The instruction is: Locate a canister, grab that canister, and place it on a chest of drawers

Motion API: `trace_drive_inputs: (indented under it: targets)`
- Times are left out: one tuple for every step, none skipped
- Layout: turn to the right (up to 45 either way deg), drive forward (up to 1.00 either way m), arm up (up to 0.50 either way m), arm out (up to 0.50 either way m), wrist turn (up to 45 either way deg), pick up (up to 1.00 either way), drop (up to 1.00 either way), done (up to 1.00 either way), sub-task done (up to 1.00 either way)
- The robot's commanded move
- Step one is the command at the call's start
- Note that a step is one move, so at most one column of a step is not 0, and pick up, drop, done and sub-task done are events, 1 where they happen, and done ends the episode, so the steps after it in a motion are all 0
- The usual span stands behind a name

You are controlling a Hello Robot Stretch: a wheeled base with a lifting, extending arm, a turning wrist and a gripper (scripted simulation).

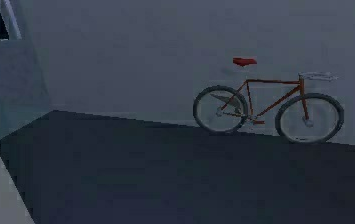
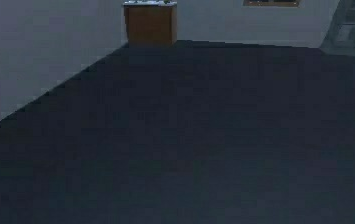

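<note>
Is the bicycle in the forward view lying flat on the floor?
No, the bicycle stands upright on both wheels by the grey wall, with its red saddle on top.

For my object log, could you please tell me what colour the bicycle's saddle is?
The saddle is red; forward view shows it best.

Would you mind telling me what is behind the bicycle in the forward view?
Behind the bicycle is a plain grey wall, seen through its frame and wheels. It stands on the dark floor. Whether it touches the wall cannot be told.
</note>
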Motion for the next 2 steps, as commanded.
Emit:
trace_drive_inputs:
  targets:
    - [0.0, 0.65, 0.00, 0.00, 0.0, 0.00, 0.00, 0.00, 0.00]
    - [-27.0, 0.00, 0.00, 0.00, 0.0, 0.00, 0.00, 0.00, 0.00]
